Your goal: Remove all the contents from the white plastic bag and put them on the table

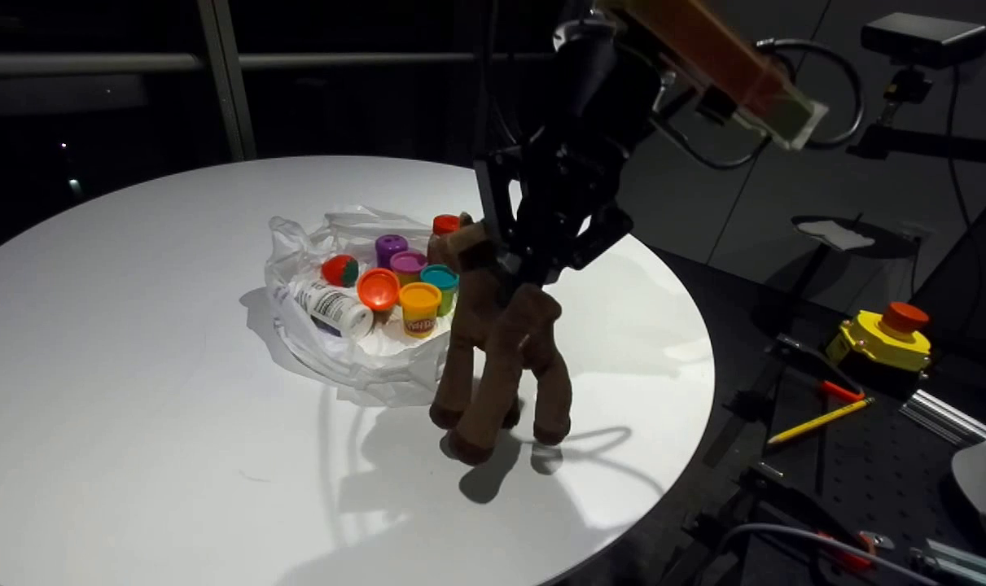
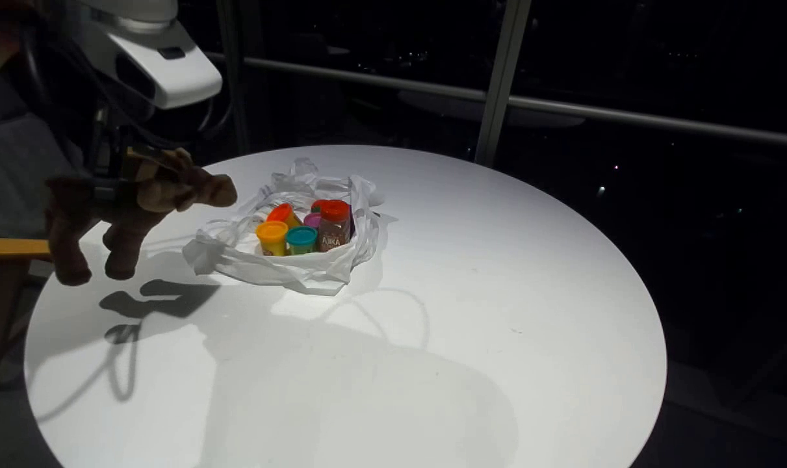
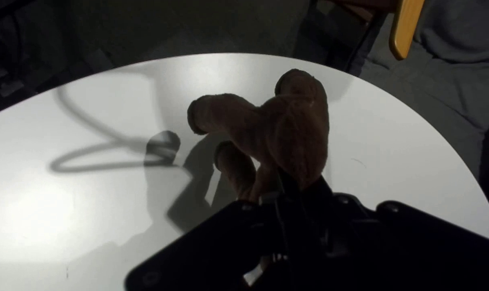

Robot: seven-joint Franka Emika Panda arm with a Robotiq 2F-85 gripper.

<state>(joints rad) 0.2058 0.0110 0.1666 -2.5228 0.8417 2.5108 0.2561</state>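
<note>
- While the toy (image 1: 503,338) is hanging apart from the bag (image 1: 379,381), the gripper (image 1: 519,277) is holding it, jaws standing narrow about its body.
- In an exterior view, the toy is hovering over the tabletop (image 1: 175,456), between the bag and the right edge, its feet appearing just clear of the surface.
- The bag is lying spread open on the tabletop, nearer the far edge than the near one in both exterior views.
- Done, as judged here: the toy is counting as removed but is awaiting set-down, so the task is apparently standing near its start.
- Left: at least eight items are sitting in the bag, namely four tubs (image 1: 419,313), a bottle (image 1: 330,305), a red-lidded jar (image 2: 334,231), a purple piece (image 1: 390,247) and a strawberry-like piece (image 1: 340,270); folds may be hiding more.
</note>
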